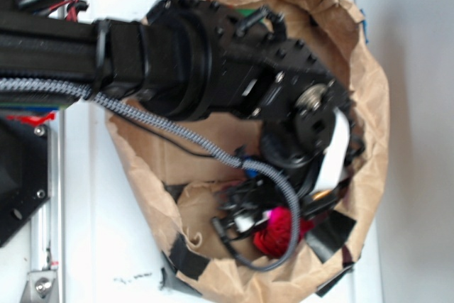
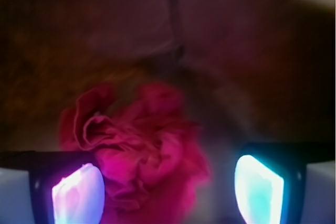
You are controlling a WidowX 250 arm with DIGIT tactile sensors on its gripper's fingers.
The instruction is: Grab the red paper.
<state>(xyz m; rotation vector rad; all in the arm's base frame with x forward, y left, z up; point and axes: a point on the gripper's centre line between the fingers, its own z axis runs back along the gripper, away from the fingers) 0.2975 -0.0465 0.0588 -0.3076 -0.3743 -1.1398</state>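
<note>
One red paper (image 2: 139,145) wad inside the brown paper bag (image 1: 369,104), between the spread-apart end effector (image 2: 168,184) fingers (image 2: 79,192).

Even daylight over me outside, slightly soft; at my wrist, dim and blurred, my fingertips (image 2: 79,195) glare violet and cyan, bag (image 2: 105,30) murky.

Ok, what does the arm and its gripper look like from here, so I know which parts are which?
The arm is matte black, built of round motor housings studded with small screws. A black-and-white braided cable runs along it toward the gripper, whose fingers glow pale pink and cyan in the wrist view.
</note>
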